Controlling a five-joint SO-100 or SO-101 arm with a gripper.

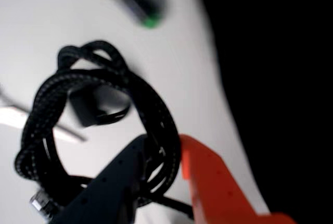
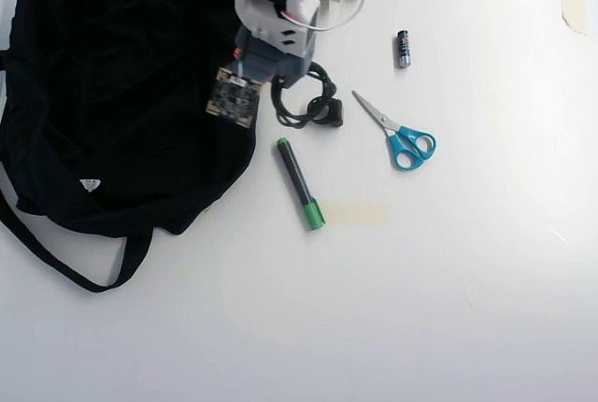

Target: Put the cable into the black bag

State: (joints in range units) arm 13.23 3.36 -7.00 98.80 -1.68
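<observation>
White table (image 2: pixel 448 308) carries everything. Biggest item is the black bag (image 2: pixel 112 93), slumped over the upper-left of the overhead view, strap looping out at lower left, tiny white tag near its lower edge; in the wrist view it's the dark mass filling the right side (image 1: pixel 281 78). Arm comes in from the top of the overhead view, white & dark housing w/ a small circuit board at the bag's right edge, so the gripper (image 2: pixel 280 93) sits just beside the bag, over the left part of the cable. Wrist view shows the gripper (image 1: pixel 164 169) w/ one dark finger and one orange finger; they're closed down to a narrow gap w/ strands of the cable (image 1: pixel 104 99) pinched between them, i.e. gripper is clamped on the coil's lower right. Cable is a braided black cord wound in a loop, metal plug end at lower left of the wrist view, a small black block seen through the loop. In the overhead view the cable (image 2: pixel 313 107) is just right of the bag, outside it; it's lifted, at least in part, off the table. Blue-handled scissors (image 2: pixel 397 133) lie near, to the right. Black-and-green marker (image 2: pixel 299 183) lies below the cable, green end pointing down-right; blurred at top of wrist view (image 1: pixel 136 0). Small battery (image 2: pixel 403 49) is upper right of the cable, apart from it.
</observation>
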